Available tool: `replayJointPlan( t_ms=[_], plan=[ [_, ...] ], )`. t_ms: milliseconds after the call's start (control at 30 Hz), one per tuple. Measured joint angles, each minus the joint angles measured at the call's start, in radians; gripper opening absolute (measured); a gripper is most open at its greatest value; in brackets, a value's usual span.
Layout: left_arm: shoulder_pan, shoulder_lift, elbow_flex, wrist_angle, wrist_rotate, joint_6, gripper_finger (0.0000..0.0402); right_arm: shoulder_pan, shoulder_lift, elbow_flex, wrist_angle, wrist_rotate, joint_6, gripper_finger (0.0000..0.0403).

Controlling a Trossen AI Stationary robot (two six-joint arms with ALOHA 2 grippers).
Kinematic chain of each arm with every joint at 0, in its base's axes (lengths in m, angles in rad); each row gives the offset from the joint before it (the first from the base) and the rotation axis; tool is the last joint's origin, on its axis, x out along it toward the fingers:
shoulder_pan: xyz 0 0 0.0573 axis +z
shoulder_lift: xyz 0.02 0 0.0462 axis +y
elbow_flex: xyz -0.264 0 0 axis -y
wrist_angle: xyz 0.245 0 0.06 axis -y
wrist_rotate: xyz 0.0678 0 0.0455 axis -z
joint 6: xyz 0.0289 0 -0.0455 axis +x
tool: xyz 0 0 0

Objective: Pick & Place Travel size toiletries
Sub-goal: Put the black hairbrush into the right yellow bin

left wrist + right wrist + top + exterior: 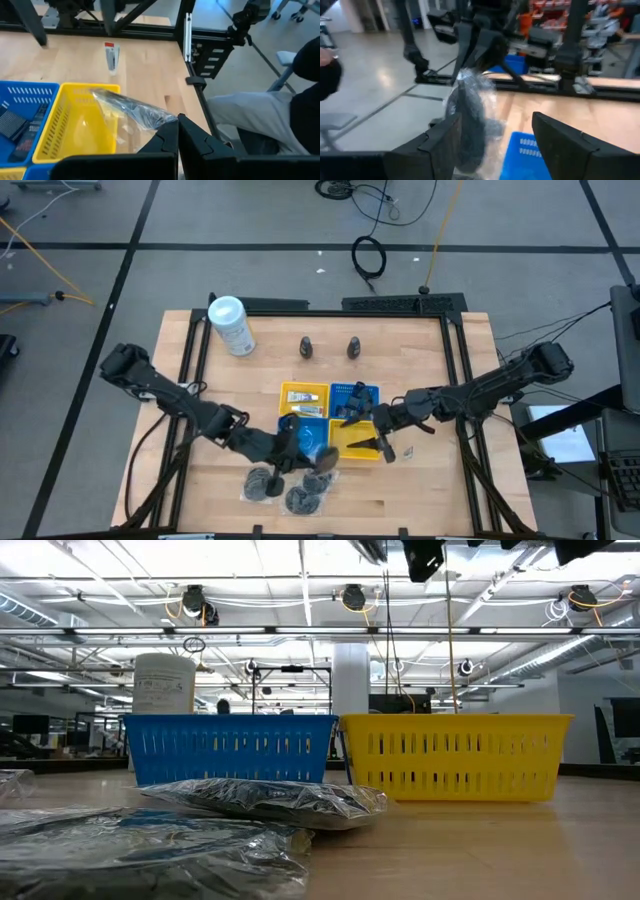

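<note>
Both arms reach inward: left gripper (177, 131) clamped on a wrapped disc (135, 111), right gripper (495, 137) fingers apart.

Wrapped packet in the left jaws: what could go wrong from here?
1. The left gripper pinches only one end of the wrapped packet. The slick wrap could slip and fall at the rim of the yellow basket rather than inside it.
2. The right gripper, jaws open, sits close to the hanging packet. A misjudged approach might knock it loose or bump the left arm.
</note>
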Motion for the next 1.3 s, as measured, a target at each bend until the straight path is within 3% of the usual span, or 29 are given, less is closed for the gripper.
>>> replayJointPlan(
  t_ms=[400,633,800,967,1133,1300],
  plan=[
    [0.038,0.004,0.006,0.077,0.065,0.091,0.0000,-0.031,0.123,0.000,0.132,-0.066,0.019,0.0244],
    [0.053,0.004,0.005,0.063,0.066,0.109,0.0000,-0.066,0.188,0.000,0.230,-0.234,0.095,0.0241],
    [0.071,0.004,0.005,0.060,0.054,0.115,0.0000,-0.069,0.197,0.000,0.238,-0.273,0.089,0.0225],
    [0.088,0.004,0.005,0.058,0.050,0.115,0.0000,-0.069,0.197,0.000,0.230,-0.273,0.090,0.0167],
    [0.093,0.004,0.005,0.052,0.047,0.109,0.0000,-0.069,0.197,0.000,0.180,-0.268,0.043,0.0036],
    [0.093,0.004,0.005,0.052,0.047,0.069,0.0000,-0.065,0.197,0.000,0.182,-0.266,0.030,0.0022]
  ],
)
